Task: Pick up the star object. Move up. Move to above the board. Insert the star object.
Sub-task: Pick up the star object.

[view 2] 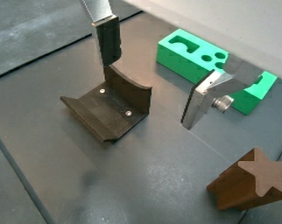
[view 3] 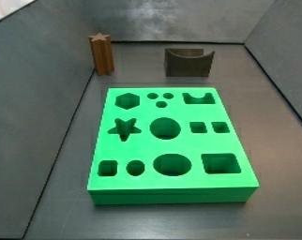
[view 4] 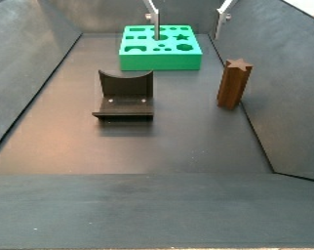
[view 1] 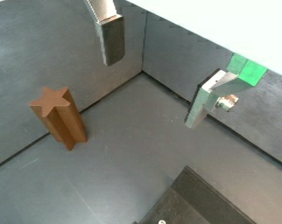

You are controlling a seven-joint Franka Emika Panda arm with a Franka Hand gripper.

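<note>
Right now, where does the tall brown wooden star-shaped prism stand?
The star prism stands upright on the floor by a side wall, apart from the green board and dark fixture; the open gripper does not hold it.

gripper (view 2: 150,81): seen from above in both wrist views, over the dark floor
fingers (view 1: 113,39): two flat silver-grey metal plates, narrow and elongated
pads: a dark rectangular pad is carried on the inner face of one finger (view 2: 109,44)
fastener: a small round silver screw or knob (view 2: 223,103) is seen on the side of the other finger
side view: only two thin silver finger tips (view 4: 152,14) are seen at the frame's edge
</note>
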